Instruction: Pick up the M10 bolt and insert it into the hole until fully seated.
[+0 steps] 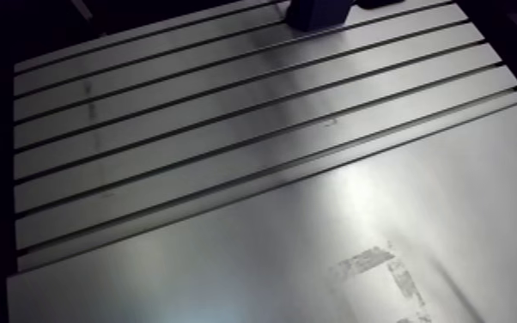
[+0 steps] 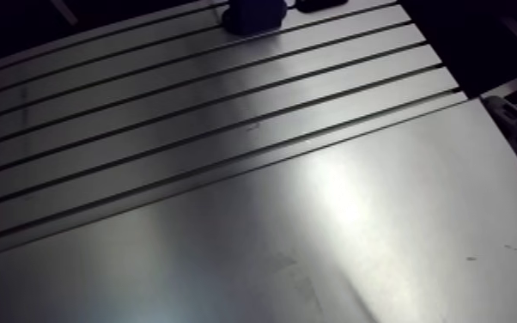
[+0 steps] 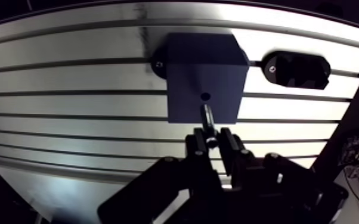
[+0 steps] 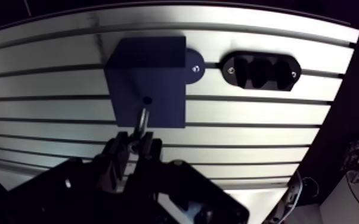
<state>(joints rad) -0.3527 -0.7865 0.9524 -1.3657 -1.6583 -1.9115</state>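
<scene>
The M10 bolt [image 3: 207, 122] sits pinched between the end effector [image 3: 213, 142] fingers, which are clamped on its upper end. Its shaft points down at the hole [image 3: 205, 96], and the tip is just short of it, not in. The hole is in the top face of a dark block [image 3: 203, 71], and the wrist is lined up above that face. Beside the block lies a dark holder [image 3: 295, 69] with scooped recesses. Both are fixed to the slotted bench [image 3: 68, 77].

The table [image 1: 253, 215] was bare metal, smooth with a soft sheen and a scuffed patch; the block [image 3: 203, 65] looked dark and matt; the bolt [image 4: 141, 122] gleamed dully
</scene>
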